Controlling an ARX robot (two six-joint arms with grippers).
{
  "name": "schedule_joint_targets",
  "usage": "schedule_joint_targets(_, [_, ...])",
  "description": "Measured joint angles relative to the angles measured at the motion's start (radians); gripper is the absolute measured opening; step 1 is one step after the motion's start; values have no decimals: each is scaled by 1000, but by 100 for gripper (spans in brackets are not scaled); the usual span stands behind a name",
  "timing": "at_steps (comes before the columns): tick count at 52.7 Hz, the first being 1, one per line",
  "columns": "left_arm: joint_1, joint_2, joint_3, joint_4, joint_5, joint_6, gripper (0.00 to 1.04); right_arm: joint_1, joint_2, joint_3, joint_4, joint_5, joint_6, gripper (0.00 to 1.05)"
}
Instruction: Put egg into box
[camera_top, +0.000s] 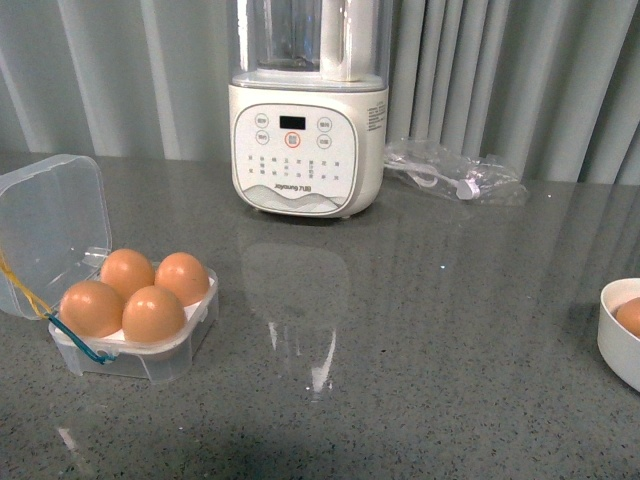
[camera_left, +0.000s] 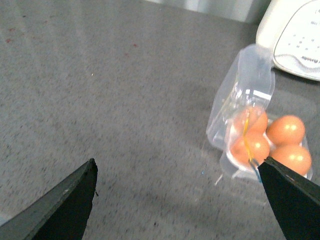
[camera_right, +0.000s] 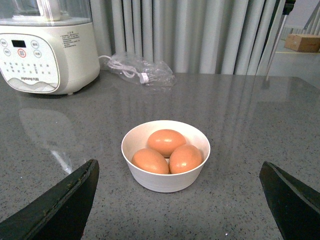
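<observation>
Box (camera_top: 165, 358) sitting full, lid (camera_top: 50, 215) open, lying ahead of left pincer (camera_left: 176, 165); right pincer (camera_right: 178, 164) facing bowl (camera_right: 165, 186); both gaping, empty.

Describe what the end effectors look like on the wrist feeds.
The left end effector has two matte black, wedge-shaped fingers tapering to blunt tips, plain and unmarked. The right end effector looks the same. No cables, labels or arm links are visible, and the front view shows neither arm.
</observation>
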Motion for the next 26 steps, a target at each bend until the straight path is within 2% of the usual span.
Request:
schedule_joint_targets(10, [158, 225, 119, 127, 168, 73, 98, 0, 0, 0, 0, 0, 0, 97])
schedule_joint_targets(26, [298, 457, 267, 185, 329, 176, 98, 0, 0, 0, 0, 0, 0, 97])
